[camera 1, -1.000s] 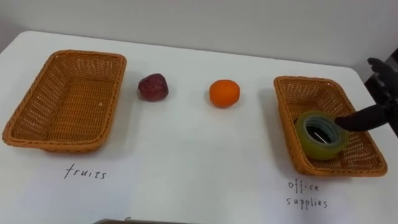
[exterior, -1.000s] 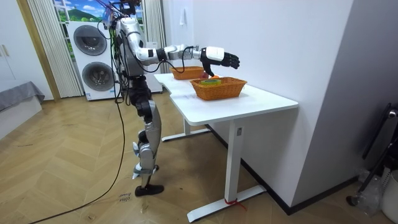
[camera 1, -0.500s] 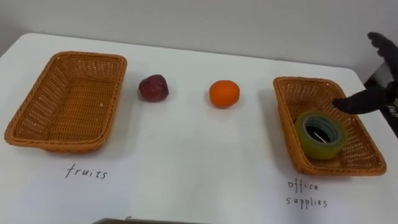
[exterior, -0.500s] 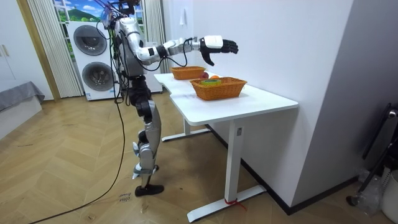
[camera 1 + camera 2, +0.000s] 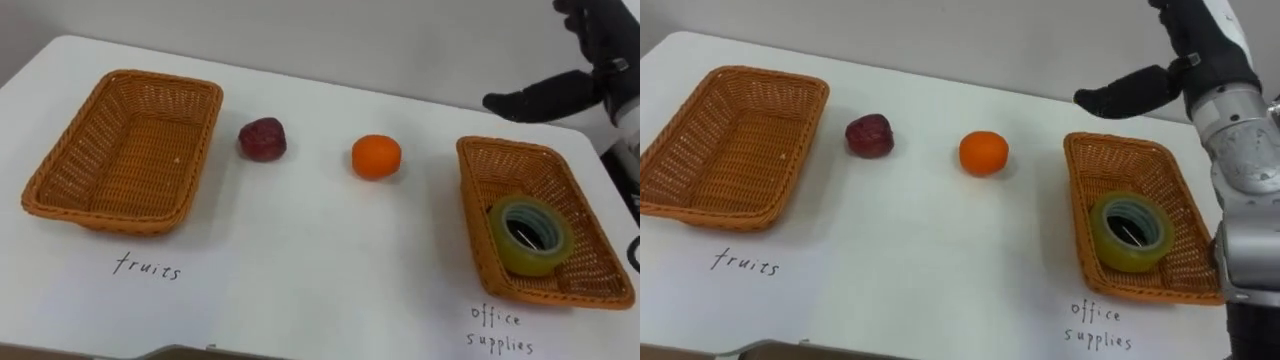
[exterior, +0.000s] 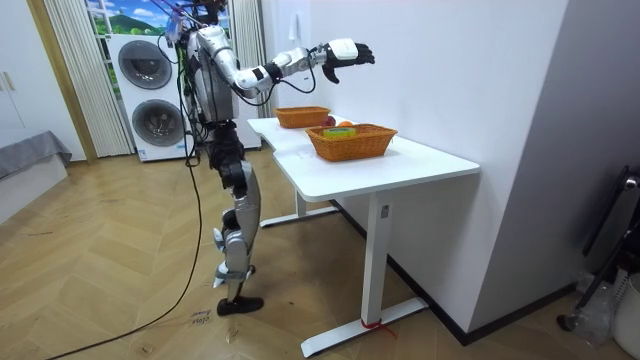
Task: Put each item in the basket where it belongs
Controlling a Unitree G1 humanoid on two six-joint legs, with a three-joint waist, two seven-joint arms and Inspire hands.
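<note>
A roll of tape (image 5: 528, 234) lies in the wicker basket (image 5: 487, 170) at the right, above the handwritten words "office supplies". An orange (image 5: 376, 157) and a dark red apple (image 5: 262, 139) rest on the white table (image 5: 300, 260) between the baskets. The left basket (image 5: 125, 150), marked "fruits", holds nothing. My right hand (image 5: 1185, 55) hangs open high above the far end of the right basket, thumb (image 5: 535, 97) stretched out, holding nothing. In the room view that hand (image 6: 345, 53) is raised well above the table.
The table's far edge meets a pale wall. In the room view I stand at the table's long side, with washing machines (image 6: 150, 95) behind me and wood floor around.
My right hand has let go of the tape roll and risen up and away from the right basket. The camera has shifted slightly.
</note>
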